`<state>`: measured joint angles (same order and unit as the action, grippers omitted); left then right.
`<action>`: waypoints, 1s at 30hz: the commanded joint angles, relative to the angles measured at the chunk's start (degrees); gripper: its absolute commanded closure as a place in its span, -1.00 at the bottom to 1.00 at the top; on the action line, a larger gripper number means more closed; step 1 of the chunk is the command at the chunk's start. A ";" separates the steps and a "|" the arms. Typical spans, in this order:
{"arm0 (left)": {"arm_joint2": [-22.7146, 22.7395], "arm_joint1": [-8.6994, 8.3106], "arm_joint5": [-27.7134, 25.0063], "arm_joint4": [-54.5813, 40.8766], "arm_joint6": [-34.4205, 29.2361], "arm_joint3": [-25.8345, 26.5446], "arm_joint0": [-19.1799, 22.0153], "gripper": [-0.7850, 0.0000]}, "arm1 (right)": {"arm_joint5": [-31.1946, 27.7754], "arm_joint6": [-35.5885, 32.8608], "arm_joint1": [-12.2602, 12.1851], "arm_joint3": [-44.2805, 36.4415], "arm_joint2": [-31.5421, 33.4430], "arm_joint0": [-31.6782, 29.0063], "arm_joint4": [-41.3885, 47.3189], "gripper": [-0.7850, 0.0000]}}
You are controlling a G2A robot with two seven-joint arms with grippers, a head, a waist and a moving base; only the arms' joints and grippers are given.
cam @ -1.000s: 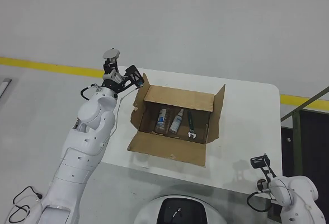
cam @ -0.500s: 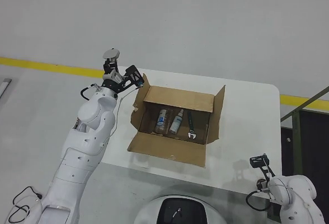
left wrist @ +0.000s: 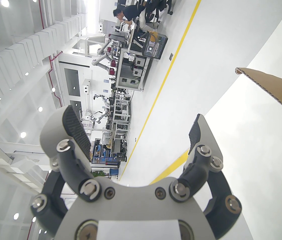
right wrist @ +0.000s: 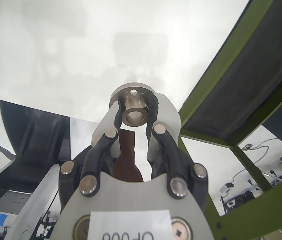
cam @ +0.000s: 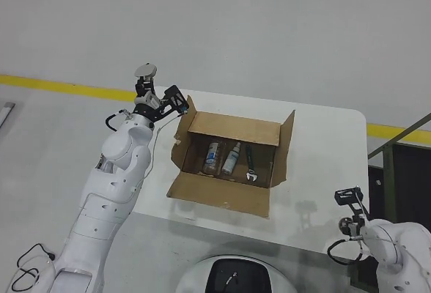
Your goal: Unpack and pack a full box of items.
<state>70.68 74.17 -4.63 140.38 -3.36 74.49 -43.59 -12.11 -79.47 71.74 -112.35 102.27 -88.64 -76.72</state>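
Since a moment ago, the right arm has swung outward and a little farther from the robot, while the left arm has kept still.

On the left, a grey floor crossed by a yellow line (cam: 54, 86) runs behind a white table (cam: 325, 146). The left gripper (left wrist: 136, 126) is at the table's far left corner, just beside the box's raised side flap, its jaws wide apart and holding nothing. The left wrist view looks past them to a workshop with benches and office chairs.

At mid-table sits an open cardboard box (cam: 234, 128), its flaps spread. Inside, lying side by side from left to right, are a bottle with a blue label (cam: 212, 157), a white spray bottle (cam: 231, 159) and an adjustable wrench (cam: 250, 165).

On the right, by the table's near right corner and well apart from the box, the right gripper (right wrist: 134, 116) has its jaws narrow, clamped on a small metal flanged bushing (right wrist: 133, 112). A brown strip (right wrist: 127, 148) between the jaws is hard to identify. A green-framed rack (cam: 421, 146) is cut off at the right edge.
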 commanded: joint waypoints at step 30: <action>0.00 0.00 0.00 0.00 0.00 0.00 0.00 -1.00 | -3.93 -8.53 -5.00 -22.30 -0.52 6.38 23.39 1.00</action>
<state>70.68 74.17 -4.63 140.38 -3.36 74.49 -43.59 -16.04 -88.00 66.74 -134.65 101.75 -82.26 -53.34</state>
